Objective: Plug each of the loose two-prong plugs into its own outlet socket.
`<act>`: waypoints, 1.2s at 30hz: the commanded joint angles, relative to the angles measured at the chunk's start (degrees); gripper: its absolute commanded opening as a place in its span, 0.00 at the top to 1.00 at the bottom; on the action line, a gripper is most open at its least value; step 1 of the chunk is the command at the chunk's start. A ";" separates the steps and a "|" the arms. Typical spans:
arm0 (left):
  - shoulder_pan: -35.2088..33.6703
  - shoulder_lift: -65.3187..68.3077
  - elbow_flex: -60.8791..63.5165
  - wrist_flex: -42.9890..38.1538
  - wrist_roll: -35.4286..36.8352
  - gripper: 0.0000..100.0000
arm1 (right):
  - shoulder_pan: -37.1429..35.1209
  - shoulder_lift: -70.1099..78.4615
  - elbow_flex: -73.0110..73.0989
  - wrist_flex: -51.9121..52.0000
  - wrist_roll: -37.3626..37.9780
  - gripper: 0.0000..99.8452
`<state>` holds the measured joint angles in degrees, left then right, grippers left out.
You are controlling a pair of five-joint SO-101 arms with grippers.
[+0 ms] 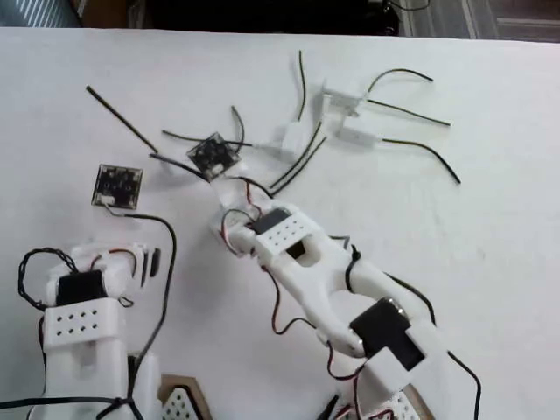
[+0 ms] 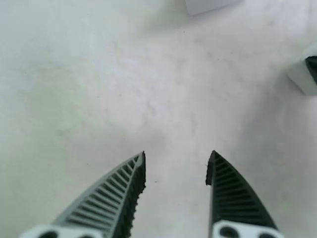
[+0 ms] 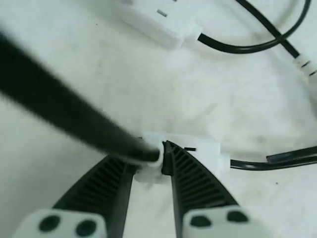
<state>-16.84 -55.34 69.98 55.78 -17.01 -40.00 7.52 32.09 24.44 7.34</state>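
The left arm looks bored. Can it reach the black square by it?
No. The left hand is open and empty, but the black square is the arm's own wrist camera, which moves along with it.

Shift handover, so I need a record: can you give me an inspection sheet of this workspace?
Surface: white table, bare under the left claw.
Job's things: white plug in the right claw; more white connectors at the far side.
Clutter: nothing seen.
Grippers: left claw open, right claw shut on the white plug.
Cables: loose black leads spread over the table.
Surroundings: dark strip beyond the far edge.
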 commanded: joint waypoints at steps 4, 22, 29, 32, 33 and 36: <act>-0.48 -1.36 -0.09 -0.97 0.35 0.79 | 0.31 3.65 -5.98 5.41 3.87 0.98; -0.48 -1.36 1.05 -2.20 0.26 0.79 | 0.66 -1.54 -8.70 16.92 3.43 0.73; -0.57 -1.36 1.05 -2.20 0.26 0.79 | 2.33 6.99 -9.05 8.57 3.52 0.73; -0.57 -1.36 1.05 -2.11 0.26 0.79 | 4.97 7.60 -10.29 6.64 3.52 0.76; -0.57 -1.36 1.05 -2.11 0.26 0.79 | 6.02 7.60 -10.90 5.93 3.52 0.78; -0.57 -1.36 1.05 -2.02 0.26 0.79 | 9.89 7.69 -12.31 3.38 3.60 0.83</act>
<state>-16.84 -55.69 71.38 54.64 -17.01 -34.46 15.34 22.42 30.42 10.59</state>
